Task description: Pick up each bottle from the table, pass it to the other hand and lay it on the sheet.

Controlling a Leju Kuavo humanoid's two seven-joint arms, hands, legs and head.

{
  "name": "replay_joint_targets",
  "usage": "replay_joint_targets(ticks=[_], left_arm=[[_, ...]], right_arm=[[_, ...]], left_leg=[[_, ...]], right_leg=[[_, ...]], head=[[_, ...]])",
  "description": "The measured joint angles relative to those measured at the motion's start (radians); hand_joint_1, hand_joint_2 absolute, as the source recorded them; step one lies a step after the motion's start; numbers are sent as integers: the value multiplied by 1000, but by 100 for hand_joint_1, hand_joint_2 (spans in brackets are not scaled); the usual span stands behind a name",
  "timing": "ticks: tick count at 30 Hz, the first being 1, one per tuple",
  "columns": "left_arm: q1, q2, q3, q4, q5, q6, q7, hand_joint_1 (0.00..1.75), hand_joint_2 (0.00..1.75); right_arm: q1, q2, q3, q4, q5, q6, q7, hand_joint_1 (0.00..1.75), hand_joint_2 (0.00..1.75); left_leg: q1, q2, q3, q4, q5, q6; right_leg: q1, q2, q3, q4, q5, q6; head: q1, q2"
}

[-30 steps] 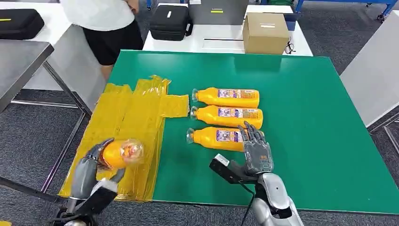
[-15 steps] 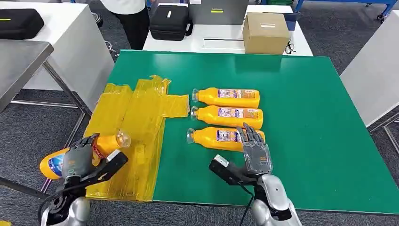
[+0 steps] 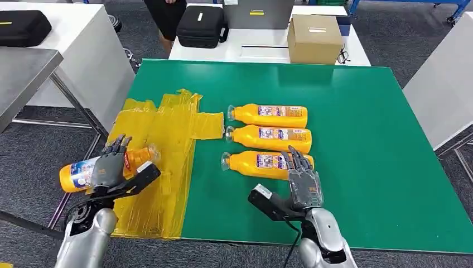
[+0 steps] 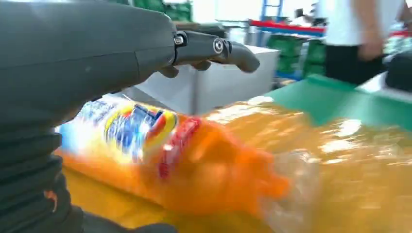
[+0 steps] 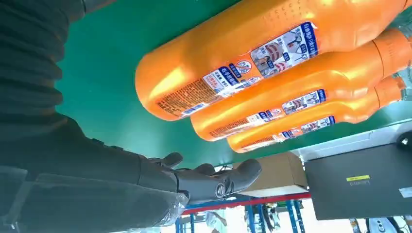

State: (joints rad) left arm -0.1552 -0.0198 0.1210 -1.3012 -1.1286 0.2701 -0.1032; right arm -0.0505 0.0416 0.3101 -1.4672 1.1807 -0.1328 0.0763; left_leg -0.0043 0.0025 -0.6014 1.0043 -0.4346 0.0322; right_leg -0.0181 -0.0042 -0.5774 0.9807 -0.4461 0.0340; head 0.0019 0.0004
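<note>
My left hand (image 3: 110, 168) is letting go of an orange bottle (image 3: 82, 173) lying sideways on the near left part of the yellow sheet (image 3: 167, 134). The bottle's clear cap points toward the sheet's middle and its base juts past the sheet's left edge. In the left wrist view the bottle (image 4: 160, 155) lies under my fingers (image 4: 214, 48), on the sheet (image 4: 350, 174). Three more orange bottles lie side by side on the green table (image 3: 362, 139): far (image 3: 269, 115), middle (image 3: 270, 137) and near (image 3: 261, 163). My right hand (image 3: 304, 180) hovers open by the near bottle's base (image 5: 252, 53).
A cardboard box (image 3: 315, 38) and a black case (image 3: 202, 26) sit on the white table behind. A person (image 3: 167, 14) stands at the back. A grey metal table (image 3: 25, 72) stands to the left, a white surface (image 3: 446, 84) to the right.
My left hand has carried its bottle left and down onto the sheet's near left part and turned it sideways. The person behind has moved right. My right hand has stayed put.
</note>
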Motion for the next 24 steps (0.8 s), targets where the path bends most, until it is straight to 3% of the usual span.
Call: replay_joint_targets(ticks=[3, 18, 24], left_arm=[[4, 0, -6, -6, 64, 10, -48, 0, 175], [14, 0, -19, -18, 85, 14, -65, 0, 175], [73, -3, -44, -115, 288, -18, -224, 0, 175]], right_arm=[[3, -2, 0, 0, -5, 2, 0, 0, 175], [4, -5, 0, 0, -5, 2, 0, 0, 175], [4, -6, 3, 0, -4, 5, -1, 0, 175]], left_leg=[[0, 0, 0, 0, 0, 0], [0, 0, 0, 0, 0, 0], [0, 0, 0, 0, 0, 0]], right_leg=[[0, 0, 0, 0, 0, 0], [0, 0, 0, 0, 0, 0], [0, 0, 0, 0, 0, 0]], head=[[0, 0], [0, 0], [0, 0]])
